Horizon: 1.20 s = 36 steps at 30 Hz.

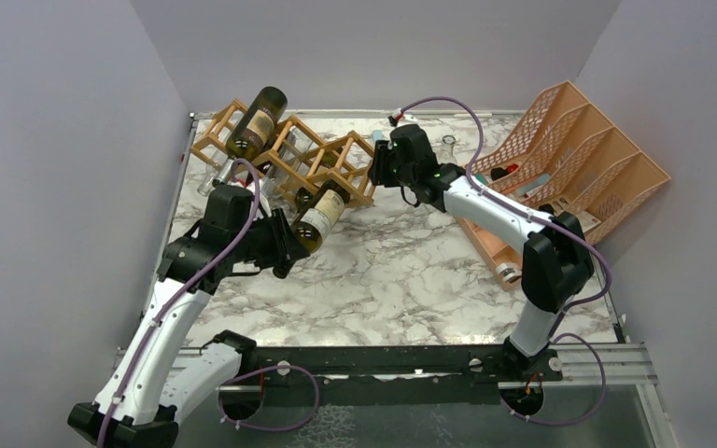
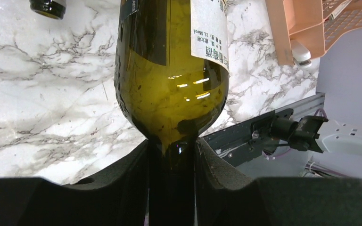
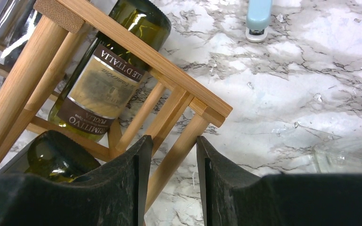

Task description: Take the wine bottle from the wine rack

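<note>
The wine rack (image 1: 291, 154), a tan wooden lattice, stands at the back left. A dark green wine bottle (image 1: 322, 217) with a white label slants out of its front, base end by the rack's lower cell. My left gripper (image 1: 283, 245) is shut on its neck; in the left wrist view the neck sits tight between my fingers (image 2: 172, 157) and the body (image 2: 169, 70) rises above the marble. A second bottle (image 1: 257, 121) lies on the rack's top left. My right gripper (image 1: 380, 166) is at the rack's right end, part open around a wooden post (image 3: 176, 153).
A peach mesh file organizer (image 1: 569, 159) stands at the right, also in the left wrist view (image 2: 311, 23). A brown-labelled bottle (image 3: 106, 82) lies in the rack near my right gripper. A light blue object (image 3: 258, 16) lies behind the rack. Grey walls enclose the marble table (image 1: 411, 271).
</note>
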Each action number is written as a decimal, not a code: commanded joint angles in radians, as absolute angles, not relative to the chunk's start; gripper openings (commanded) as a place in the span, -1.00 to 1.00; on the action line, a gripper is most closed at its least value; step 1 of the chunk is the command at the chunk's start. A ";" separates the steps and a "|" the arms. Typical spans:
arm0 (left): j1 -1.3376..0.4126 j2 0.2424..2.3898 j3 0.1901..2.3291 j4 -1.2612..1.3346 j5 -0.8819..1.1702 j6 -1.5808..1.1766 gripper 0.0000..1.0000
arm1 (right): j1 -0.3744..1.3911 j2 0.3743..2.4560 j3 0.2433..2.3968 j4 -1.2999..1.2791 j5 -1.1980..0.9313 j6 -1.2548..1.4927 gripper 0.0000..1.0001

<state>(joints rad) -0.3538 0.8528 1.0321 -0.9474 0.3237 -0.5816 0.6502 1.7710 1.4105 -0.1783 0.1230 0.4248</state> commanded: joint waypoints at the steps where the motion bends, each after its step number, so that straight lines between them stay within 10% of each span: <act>1: -0.353 0.814 1.116 -0.946 0.316 -0.554 -1.00 | 0.664 1.805 1.443 -0.176 0.105 0.402 -0.14; 6: -0.353 0.817 1.160 -1.001 0.327 -0.533 -1.00 | 0.664 1.791 1.461 -0.191 0.085 0.361 -0.03; 19: -0.353 0.871 1.231 -1.144 0.407 -0.432 -1.00 | 0.664 1.687 1.525 -0.350 0.069 0.138 0.98; 36: -0.396 0.914 1.175 -1.156 0.425 -0.396 -1.00 | 0.898 1.306 1.032 0.034 -0.425 -0.343 0.99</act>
